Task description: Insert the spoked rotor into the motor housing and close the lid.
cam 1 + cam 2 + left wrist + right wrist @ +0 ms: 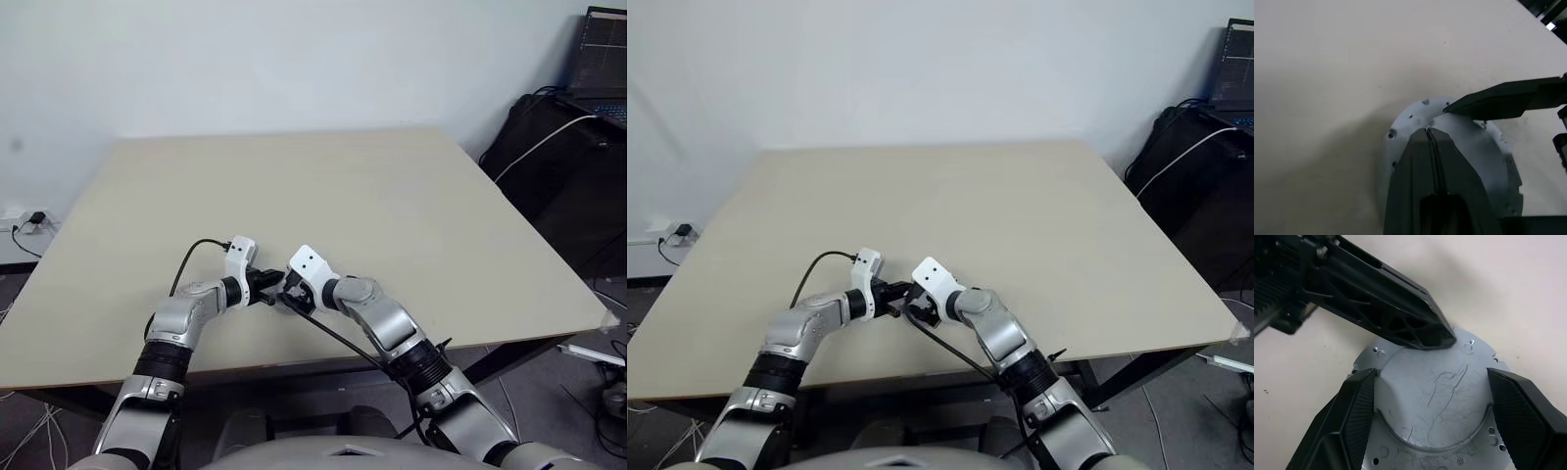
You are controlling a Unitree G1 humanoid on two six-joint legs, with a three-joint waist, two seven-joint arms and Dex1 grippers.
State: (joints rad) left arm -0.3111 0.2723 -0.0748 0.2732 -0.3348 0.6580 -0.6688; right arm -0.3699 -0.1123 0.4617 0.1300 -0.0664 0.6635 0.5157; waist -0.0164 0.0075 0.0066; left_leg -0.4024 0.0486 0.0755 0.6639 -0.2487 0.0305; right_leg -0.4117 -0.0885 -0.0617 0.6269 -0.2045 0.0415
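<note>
Right fingers: the right gripper [1431,382] has its two black fingers [1352,416] spread wide, one on each side of the raised round centre of the grey disc [1449,416]. They sit close against it, but I cannot tell whether they press it.
Left fingers: the left gripper [1431,134] is pressed together into one blunt tip, which rests on or just over the edge of the disc's raised centre.
Disc: a pale grey round metal part with a scratched raised middle and a flat notched rim with small holes. It lies flat on the worktop [343,186] near the front edge, where the two grippers meet. By the toothed-looking rim it is probably the lid. I cannot tell whether the rotor and housing sit under it.
Step in hand: this looks like seating or pressing the lid shut.
How to do it well: hold the disc steady with the spread fingers, push straight down with the closed tip near the middle rather than the rim, and keep the disc level so it does not tip or slide.
In the way: the grippers crowd each other over a small part. A black cable [333,338] runs close under the right arm.
Further off: the rest of the worktop is bare.
Beyond: a laptop [602,49] and a white cord [544,142] stand off to the right, well apart.
</note>
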